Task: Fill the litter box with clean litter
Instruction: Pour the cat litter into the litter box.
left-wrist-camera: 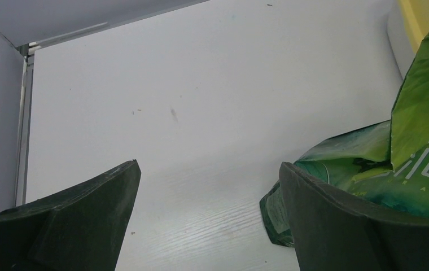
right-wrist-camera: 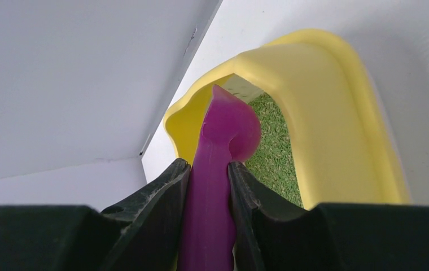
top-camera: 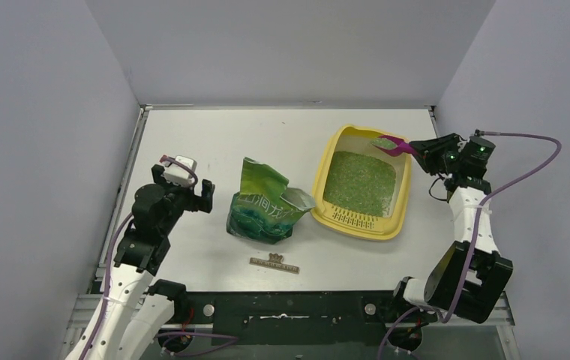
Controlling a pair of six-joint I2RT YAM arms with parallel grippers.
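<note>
The pale yellow litter box (top-camera: 330, 165) lies right of centre, its grate strip at the near end, with green litter (top-camera: 358, 182) spread over its floor. My right gripper (top-camera: 419, 150) is shut on the handle of a magenta scoop (top-camera: 391, 143), whose bowl holds some litter over the box's far right corner. In the right wrist view the scoop (right-wrist-camera: 215, 169) sits clamped between my fingers (right-wrist-camera: 161, 192), with the box rim (right-wrist-camera: 336, 113) and litter (right-wrist-camera: 271, 152) beyond. My left gripper (top-camera: 205, 194) is open and empty, left of the green bag (top-camera: 267, 202).
The dark-green litter bag (left-wrist-camera: 415, 152) stands open on the table between my arms, just right of my left fingers (left-wrist-camera: 325, 214). A small dark strip (top-camera: 274, 263) lies near the front edge. Grey walls close in left, right and back.
</note>
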